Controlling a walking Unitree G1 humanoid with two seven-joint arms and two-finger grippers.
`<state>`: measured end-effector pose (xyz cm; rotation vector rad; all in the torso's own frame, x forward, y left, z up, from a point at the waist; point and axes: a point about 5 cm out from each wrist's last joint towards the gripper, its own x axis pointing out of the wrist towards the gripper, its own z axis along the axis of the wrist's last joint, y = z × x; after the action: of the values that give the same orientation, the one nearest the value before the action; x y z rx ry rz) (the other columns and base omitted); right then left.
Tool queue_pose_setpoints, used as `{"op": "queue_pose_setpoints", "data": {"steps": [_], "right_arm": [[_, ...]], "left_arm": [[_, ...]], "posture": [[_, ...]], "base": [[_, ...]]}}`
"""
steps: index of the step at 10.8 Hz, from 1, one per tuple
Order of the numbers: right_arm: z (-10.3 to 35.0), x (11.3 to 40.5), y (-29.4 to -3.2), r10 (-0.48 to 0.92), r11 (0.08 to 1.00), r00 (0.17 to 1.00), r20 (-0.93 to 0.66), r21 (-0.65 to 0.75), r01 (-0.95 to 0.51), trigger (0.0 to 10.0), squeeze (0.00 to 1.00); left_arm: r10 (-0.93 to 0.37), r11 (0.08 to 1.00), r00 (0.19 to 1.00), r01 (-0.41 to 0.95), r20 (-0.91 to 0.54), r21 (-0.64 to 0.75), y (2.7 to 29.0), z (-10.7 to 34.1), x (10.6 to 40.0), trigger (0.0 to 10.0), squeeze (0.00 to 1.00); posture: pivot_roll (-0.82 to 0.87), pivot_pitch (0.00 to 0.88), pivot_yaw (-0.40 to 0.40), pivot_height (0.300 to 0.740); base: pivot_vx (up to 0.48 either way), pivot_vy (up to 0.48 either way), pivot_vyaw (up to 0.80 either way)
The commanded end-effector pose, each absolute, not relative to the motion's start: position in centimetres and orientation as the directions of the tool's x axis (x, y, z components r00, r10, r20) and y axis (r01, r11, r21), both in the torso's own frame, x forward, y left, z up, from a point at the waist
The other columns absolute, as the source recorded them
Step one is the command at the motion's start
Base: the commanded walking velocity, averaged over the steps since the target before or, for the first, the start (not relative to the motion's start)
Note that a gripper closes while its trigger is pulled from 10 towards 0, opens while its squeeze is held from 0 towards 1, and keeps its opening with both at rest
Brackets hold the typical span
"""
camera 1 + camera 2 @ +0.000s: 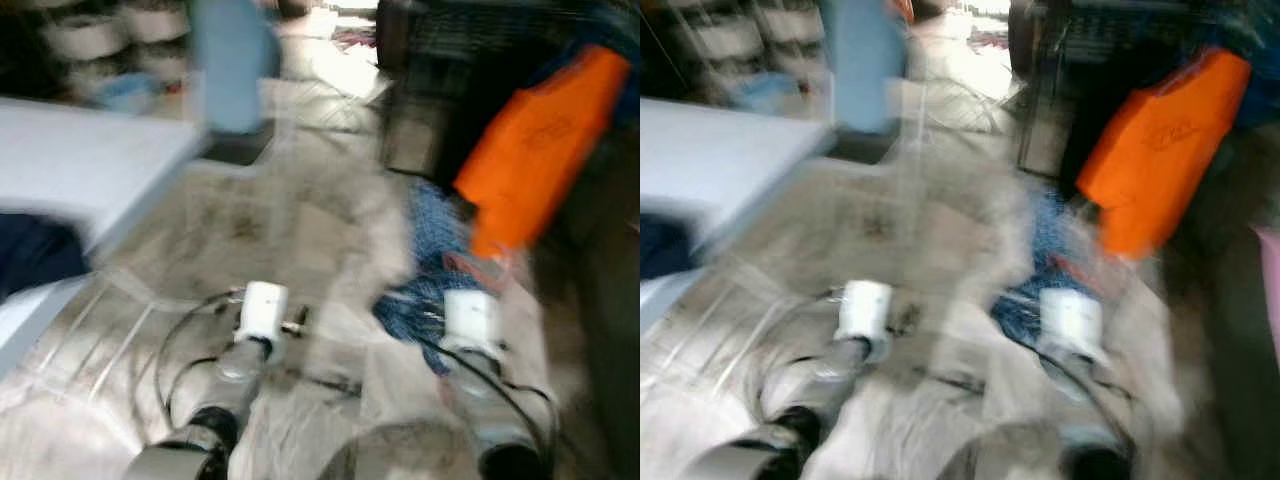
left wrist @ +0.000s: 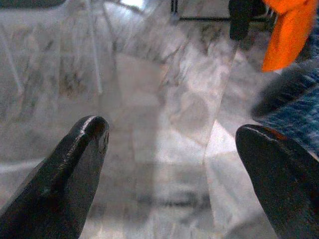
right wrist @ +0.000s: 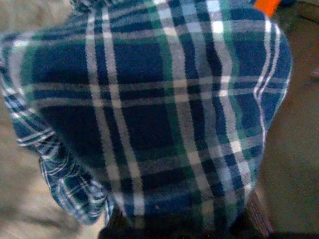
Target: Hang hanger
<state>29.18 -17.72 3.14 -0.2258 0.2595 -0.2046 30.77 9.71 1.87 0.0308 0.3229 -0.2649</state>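
Both eye views are blurred by motion. A blue, green and white plaid garment [image 3: 149, 114] hangs right in front of my right wrist camera and hides the right gripper. In the left eye view it shows as blue cloth [image 1: 425, 270] just beyond my right arm's white wrist [image 1: 470, 318]. I can make out a blurred pinkish-red hanger there. An orange garment [image 1: 540, 140] hangs on a dark rack [image 1: 430, 80] at the right. My left gripper [image 2: 172, 130] is open over the marble floor, holding nothing. Its white wrist [image 1: 262, 310] sits low in the middle.
A white tabletop [image 1: 80, 165] juts in from the left with something dark lying on it. A pale blue upright object [image 1: 232, 60] stands behind it. Shelves with white items [image 1: 90, 35] fill the far left. Marble floor [image 1: 320, 220] runs between table and rack.
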Motion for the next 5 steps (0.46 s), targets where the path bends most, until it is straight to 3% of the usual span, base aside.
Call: {"op": "queue_pose_setpoints", "data": {"steps": [1,5], "right_arm": [[3.17,29.04,-19.17,-0.266,0.945,0.937,-0.226,-0.255,0.207,10.0,0.00],[3.15,28.96,-19.51,-0.265,0.945,0.938,-0.224,-0.256,0.206,10.0,0.00]], "left_arm": [[-0.283,0.957,0.909,0.289,-0.306,-0.025,8.49,2.19,30.86,10.0,0.00],[-0.236,0.969,0.923,0.246,-0.303,-0.005,9.47,2.49,31.34,10.0,0.00]], "posture": [[-0.21,0.079,0.074,0.740],[-0.22,0.088,0.069,0.740]], "base": [[0.364,0.000,0.00],[0.358,0.000,0.00]]}}
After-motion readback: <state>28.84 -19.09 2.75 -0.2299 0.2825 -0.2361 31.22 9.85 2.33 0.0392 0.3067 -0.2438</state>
